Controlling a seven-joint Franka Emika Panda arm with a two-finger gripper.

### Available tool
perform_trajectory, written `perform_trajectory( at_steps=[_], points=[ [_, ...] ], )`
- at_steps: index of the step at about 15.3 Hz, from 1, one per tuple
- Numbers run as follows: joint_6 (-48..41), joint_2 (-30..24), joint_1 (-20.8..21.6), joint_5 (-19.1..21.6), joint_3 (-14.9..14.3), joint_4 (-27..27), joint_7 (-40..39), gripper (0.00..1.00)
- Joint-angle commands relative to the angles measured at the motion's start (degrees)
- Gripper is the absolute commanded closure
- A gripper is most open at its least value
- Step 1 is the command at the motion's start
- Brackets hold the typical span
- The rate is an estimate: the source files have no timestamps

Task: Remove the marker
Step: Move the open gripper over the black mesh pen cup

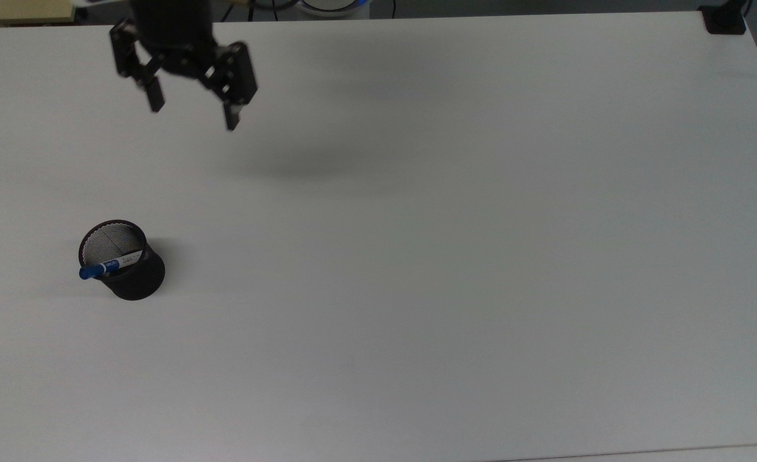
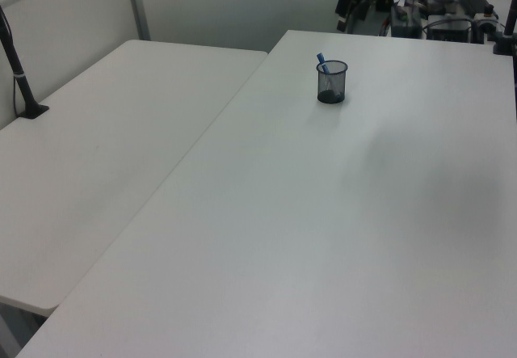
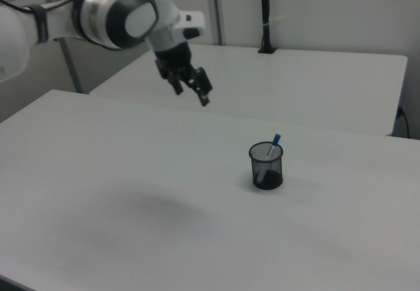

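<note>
One marker (image 1: 110,265) leans in the mesh cup (image 1: 128,273); the hand (image 1: 192,115), fingers spread and empty, hovers well apart, so reaching above the blue cap comes next.

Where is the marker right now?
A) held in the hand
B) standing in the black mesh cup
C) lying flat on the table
B: the marker leans inside the black mesh cup, blue cap poking over the rim, while the open hand hangs apart from it, holding nothing.
</note>
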Motion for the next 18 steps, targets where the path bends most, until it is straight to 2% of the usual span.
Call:
perform_trajectory(
  at_steps=[1,9,18],
  points=[
    [7.75,4.68,-1.48,-2.71,-0.08,0.97,0.25,0.0],
    [24.8,12.24,-5.88,-3.51,-0.08,0.88,0.6,0.0],
    [38.7,19.63,-7.64,-3.78,-0.52,0.88,0.43,0.0]
  ],
)
